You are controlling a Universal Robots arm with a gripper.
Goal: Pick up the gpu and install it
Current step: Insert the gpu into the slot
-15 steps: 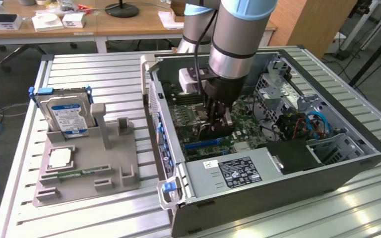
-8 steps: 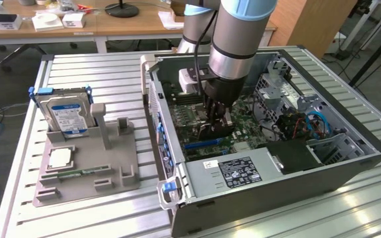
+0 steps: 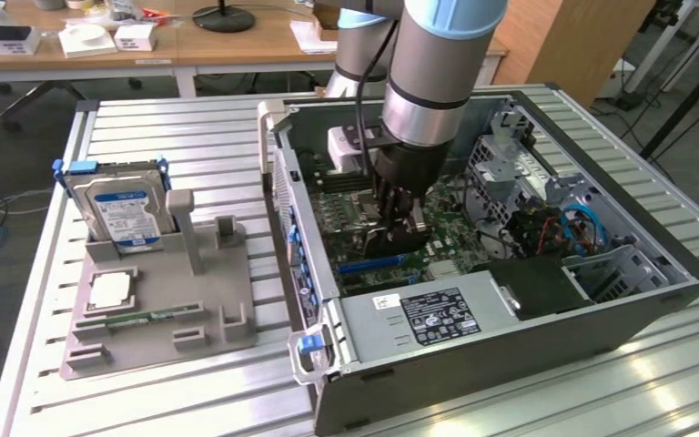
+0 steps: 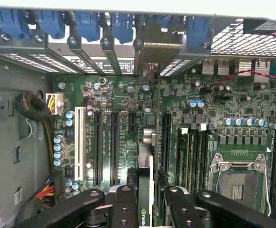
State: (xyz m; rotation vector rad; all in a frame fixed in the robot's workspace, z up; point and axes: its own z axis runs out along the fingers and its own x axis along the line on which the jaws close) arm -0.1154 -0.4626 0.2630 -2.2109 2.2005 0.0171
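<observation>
The open computer case [image 3: 641, 300] lies on its side on the slatted table. My gripper [image 3: 399, 218] reaches down into it over the green motherboard [image 3: 447, 214]. It is shut on the gpu [image 3: 395, 241], a slim dark card held edge-on. In the wrist view the gpu [image 4: 146, 166] runs away from the gripper [image 4: 145, 202] between the two black fingers [image 4: 123, 204]. There it stands over the board among the long black expansion slots [image 4: 114, 142], with its metal end toward the rear bracket openings [image 4: 145, 71]. Whether its edge touches a slot cannot be told.
A grey parts holder [image 3: 156, 309] on the exterior view's left carries a silver hard drive [image 3: 116, 205] and a green memory stick [image 3: 143, 319]. Inside the case are the power supply [image 3: 437, 316], drive cage [image 3: 623, 269], cables [image 3: 568, 228], CPU socket [image 4: 238, 178] and blue retention clips [image 4: 85, 21].
</observation>
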